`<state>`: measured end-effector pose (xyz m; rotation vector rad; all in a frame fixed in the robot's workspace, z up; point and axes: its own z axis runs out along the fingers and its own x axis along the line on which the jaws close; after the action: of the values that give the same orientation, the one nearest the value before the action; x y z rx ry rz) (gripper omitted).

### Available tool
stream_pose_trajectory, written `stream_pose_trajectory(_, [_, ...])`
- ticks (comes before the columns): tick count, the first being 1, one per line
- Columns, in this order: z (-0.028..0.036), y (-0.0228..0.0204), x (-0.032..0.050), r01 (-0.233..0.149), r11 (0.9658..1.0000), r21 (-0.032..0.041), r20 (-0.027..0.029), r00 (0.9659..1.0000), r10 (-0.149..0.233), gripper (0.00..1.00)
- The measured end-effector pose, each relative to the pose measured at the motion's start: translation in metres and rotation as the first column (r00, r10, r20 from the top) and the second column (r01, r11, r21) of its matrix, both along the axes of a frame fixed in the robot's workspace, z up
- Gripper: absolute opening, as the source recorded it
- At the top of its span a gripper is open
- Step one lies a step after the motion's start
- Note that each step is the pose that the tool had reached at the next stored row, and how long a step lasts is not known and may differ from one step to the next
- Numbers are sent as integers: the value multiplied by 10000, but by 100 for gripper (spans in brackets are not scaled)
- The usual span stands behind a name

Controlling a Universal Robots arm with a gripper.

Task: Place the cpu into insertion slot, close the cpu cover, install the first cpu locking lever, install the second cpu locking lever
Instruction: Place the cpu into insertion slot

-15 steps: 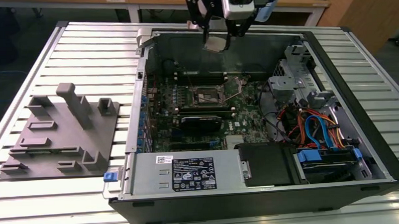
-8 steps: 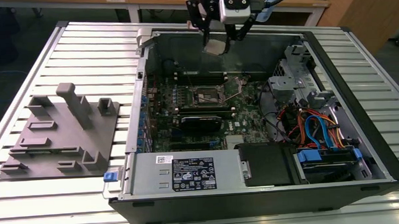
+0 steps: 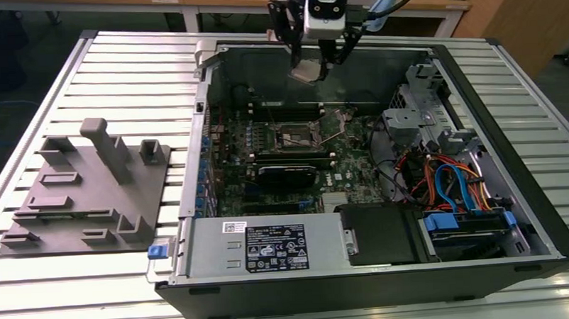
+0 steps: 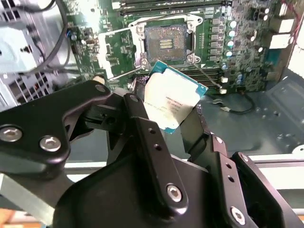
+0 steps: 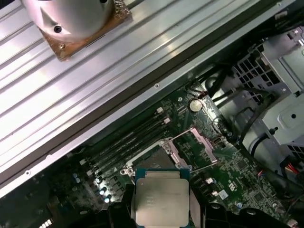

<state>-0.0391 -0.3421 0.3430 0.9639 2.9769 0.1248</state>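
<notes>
My gripper hangs above the far side of the open computer case, shut on the cpu. In both wrist views the cpu shows as a square chip with a silver top, clamped by its edges between the black fingers. The insertion slot lies open and bare on the green motherboard, below the held chip. The cpu cover is swung open beside the slot, a thin metal frame with board showing through its centre.
A black heatsink block and memory slots flank the socket. A power supply and a drive bay with coloured cables fill the near side of the case. A grey fixture plate stands at the exterior view's left.
</notes>
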Motion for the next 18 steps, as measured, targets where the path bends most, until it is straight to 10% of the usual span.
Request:
stream_pose_trajectory(11, [-86,0,0,1627,9867,-4,0,9867,-1627,54])
stream_pose_trajectory(18, [-105,0,0,2022,9793,-6,-1,9793,-2022,54])
